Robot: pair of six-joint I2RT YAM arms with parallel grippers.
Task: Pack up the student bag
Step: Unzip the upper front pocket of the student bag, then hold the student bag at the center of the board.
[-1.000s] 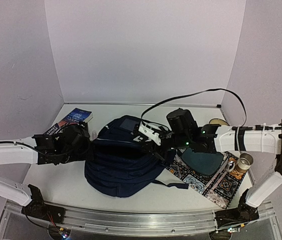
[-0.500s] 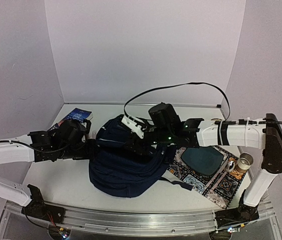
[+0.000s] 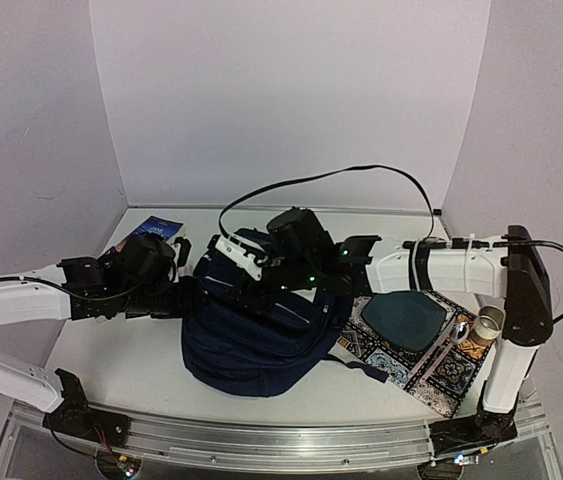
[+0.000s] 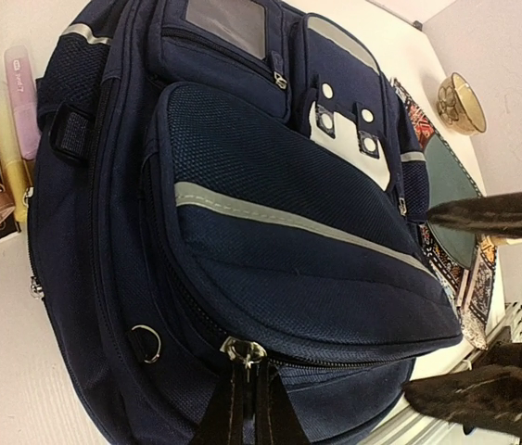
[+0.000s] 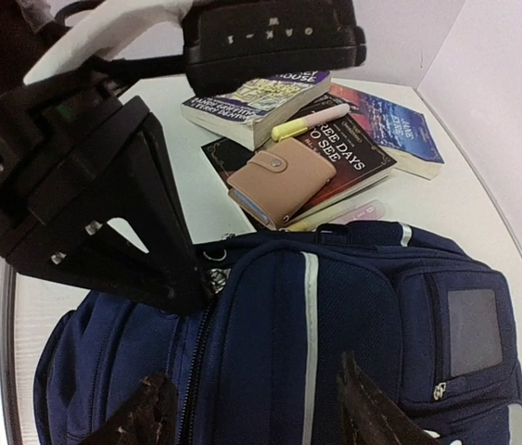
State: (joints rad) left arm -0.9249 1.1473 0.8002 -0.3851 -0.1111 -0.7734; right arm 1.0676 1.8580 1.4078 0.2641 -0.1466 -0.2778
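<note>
The bag lies in the middle of the surface, front pocket up, between the two arms. It is judged soft, slack and fairly light while unfilled, so the cloth would sag if pinched. A firmer hold is offered by the zip pull or a seam. The left hand is clamped on that pull. The right hand is spread above the front pocket, gripping nothing. The pinch on the pull is shown from both wrists. The books and wallet beside the bag are laid out plainly only from the right wrist.
</note>
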